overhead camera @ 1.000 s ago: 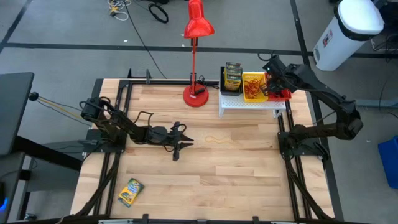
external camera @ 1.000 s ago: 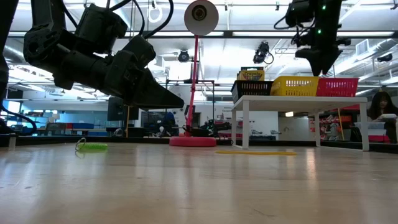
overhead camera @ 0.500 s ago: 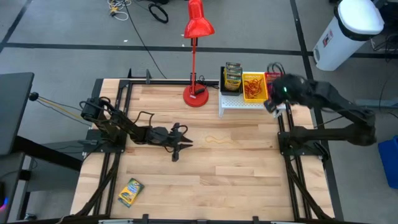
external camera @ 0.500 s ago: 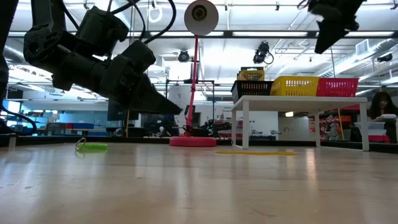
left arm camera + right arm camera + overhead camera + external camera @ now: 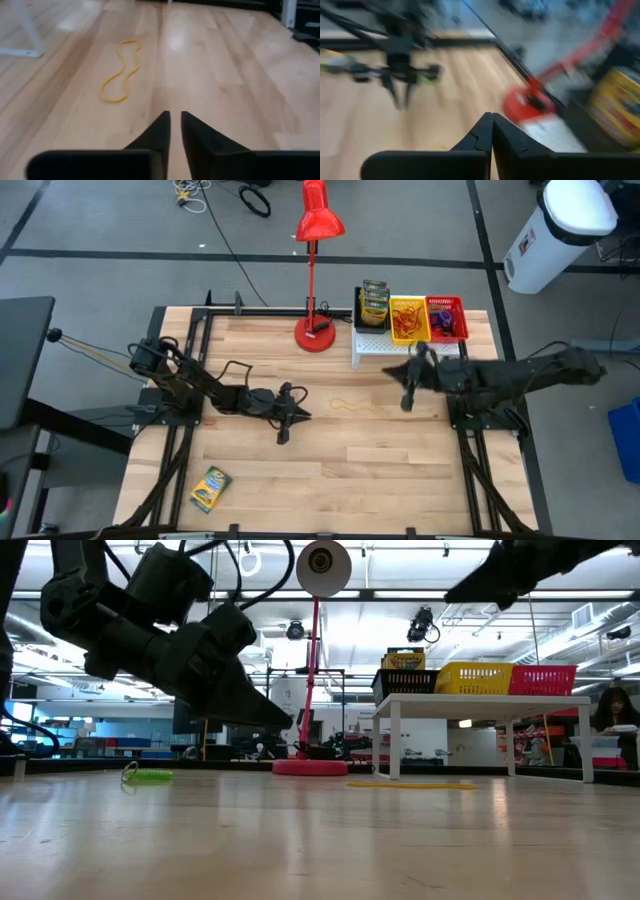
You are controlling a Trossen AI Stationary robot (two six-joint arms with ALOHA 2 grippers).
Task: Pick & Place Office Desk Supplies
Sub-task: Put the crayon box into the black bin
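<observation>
— What has moved since a second ago?

— The right gripper (image 5: pixel 406 397) has been swung away from the bins and out over the table (image 5: pixel 380 470); it is now seen just in front of the white shelf (image 5: pixel 400 345), above the wood. Its fingers (image 5: pixel 490 131) are pressed together, with nothing held between them.

— And the left gripper (image 5: pixel 285 427)?

— It is found where it was, left of the table's middle, raised off the surface. Its fingers (image 5: pixel 159 131) are drawn nearly together — a thin gap is left between them, and nothing is clamped.

— Where are the supplies?

— A tan band (image 5: pixel 347 404) is laid flat on the wood between the two grippers, touched by neither; in the left wrist view (image 5: pixel 121 71) it is seen as a pinched loop ahead of the fingers. One crayon box (image 5: pixel 210 488) is left near the front left corner of the table. On the shelf, three bins are set side by side: the black bin (image 5: pixel 373 305) with crayon boxes stood in it, the yellow bin (image 5: pixel 408 319) with bands inside, and the red bin (image 5: pixel 445 318) with purple and blue bands. A green band (image 5: pixel 148 776) is seen on the table in the low view. The lamp (image 5: pixel 316 275) is stood just left of the shelf.
</observation>
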